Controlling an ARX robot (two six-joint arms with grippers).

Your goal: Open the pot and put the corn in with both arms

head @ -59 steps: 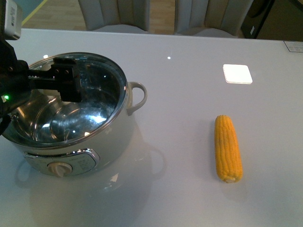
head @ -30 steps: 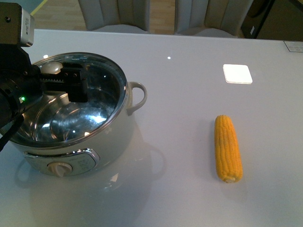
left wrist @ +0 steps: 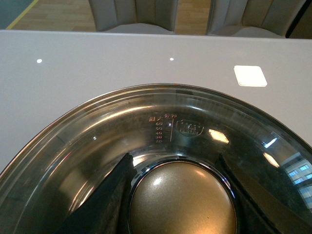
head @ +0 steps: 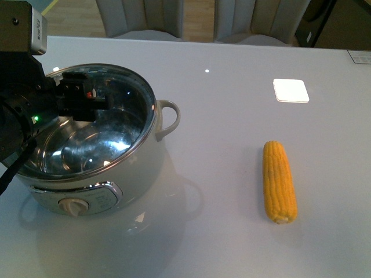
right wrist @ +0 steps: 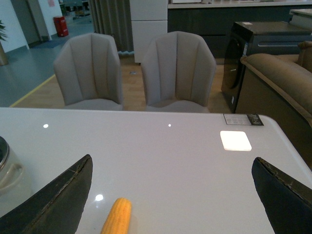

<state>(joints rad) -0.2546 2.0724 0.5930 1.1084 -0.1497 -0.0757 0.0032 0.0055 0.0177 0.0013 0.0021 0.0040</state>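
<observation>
The cream-white pot stands at the table's left, its glass lid resting on the rim. My left gripper reaches over the lid from the left. In the left wrist view my left gripper is shut on the lid's bronze knob, one dark finger on each side. The yellow corn lies lengthwise on the table at the right. My right gripper is open wide above the table, with the corn's tip low between its fingers. The right arm is out of the front view.
The pot's loop handle points right, and its dial faces front. A white square patch lies at the back right of the grey table. Two grey chairs stand behind the far edge.
My left arm's wrist has shifted over the pot and its jaws have settled on the knob. The lid still sits on the rim. The corn has not moved.
</observation>
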